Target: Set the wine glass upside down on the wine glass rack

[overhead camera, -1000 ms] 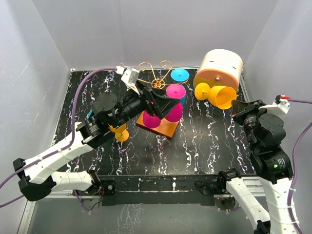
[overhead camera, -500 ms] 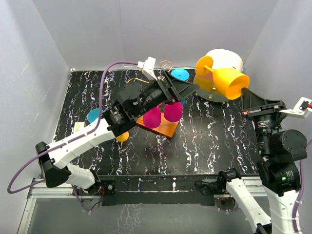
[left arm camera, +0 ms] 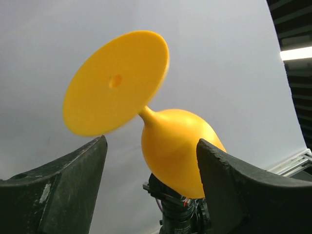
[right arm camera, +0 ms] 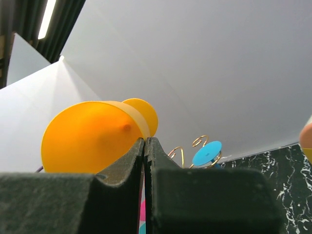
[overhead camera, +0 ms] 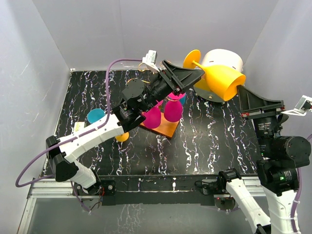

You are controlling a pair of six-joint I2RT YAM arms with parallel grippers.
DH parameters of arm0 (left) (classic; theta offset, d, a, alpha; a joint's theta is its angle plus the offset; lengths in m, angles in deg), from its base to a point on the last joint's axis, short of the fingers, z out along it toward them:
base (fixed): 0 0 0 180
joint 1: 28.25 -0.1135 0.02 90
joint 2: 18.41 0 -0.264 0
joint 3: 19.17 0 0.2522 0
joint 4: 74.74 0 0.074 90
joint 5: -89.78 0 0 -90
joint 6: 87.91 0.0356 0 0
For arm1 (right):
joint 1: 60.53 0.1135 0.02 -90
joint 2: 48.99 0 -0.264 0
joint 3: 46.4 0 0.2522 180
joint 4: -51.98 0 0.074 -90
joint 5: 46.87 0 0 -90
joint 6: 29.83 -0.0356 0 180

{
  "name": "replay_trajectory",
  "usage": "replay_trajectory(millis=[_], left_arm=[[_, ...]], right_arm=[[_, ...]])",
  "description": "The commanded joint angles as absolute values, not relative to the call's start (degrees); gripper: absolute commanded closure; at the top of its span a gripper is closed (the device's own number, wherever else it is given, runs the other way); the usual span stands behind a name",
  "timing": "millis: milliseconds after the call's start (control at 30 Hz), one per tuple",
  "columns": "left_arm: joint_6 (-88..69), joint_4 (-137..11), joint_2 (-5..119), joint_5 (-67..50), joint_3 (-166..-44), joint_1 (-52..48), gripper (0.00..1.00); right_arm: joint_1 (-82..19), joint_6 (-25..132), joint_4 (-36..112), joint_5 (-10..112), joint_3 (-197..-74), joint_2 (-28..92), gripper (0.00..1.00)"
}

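The right gripper (overhead camera: 242, 92) has its fingers pressed together on the rim of the yellow wine glass (overhead camera: 219, 78) and holds it high in the air, over the back right part of the table (overhead camera: 204, 141). The glass lies tilted on its side; its mouth faces the right gripper and its round foot points to the left. The left gripper (overhead camera: 195, 78) is apart, with one finger on each side of the stem and not touching it.

The wine glass rack (overhead camera: 165, 128) stands near the middle of the table. Two magenta glasses (overhead camera: 173, 111) hang on it with their bowls just above the wooden base, and a blue glass (right arm camera: 206, 152) hangs behind them.

A round white and peach container (overhead camera: 224, 57) stands at the back right; what is inside, I cannot tell. A teal cup (overhead camera: 95, 115) stands at the left, partly hidden by the left arm.
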State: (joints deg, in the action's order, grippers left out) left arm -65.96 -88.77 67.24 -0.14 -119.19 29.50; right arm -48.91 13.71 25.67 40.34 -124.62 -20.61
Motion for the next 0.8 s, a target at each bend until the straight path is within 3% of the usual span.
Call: replay_trajectory(millis=[0, 500, 767], left_arm=[[-67.85, -94.61, 66.81, 2.25, -121.18, 29.49, 0.31], [-71.03, -101.29, 66.20, 4.20, -119.70, 29.49, 0.51], [-68.91, -98.22, 65.96, 3.39, -121.36, 29.43, 0.89]], right_arm=[[-48.84, 13.93, 32.64, 47.12, -124.59, -20.56, 1.00], [-48.84, 17.75, 38.22, 61.08, -121.93, -19.49, 1.00], [-48.84, 17.93, 36.84, 59.67, -121.13, -19.54, 1.00]])
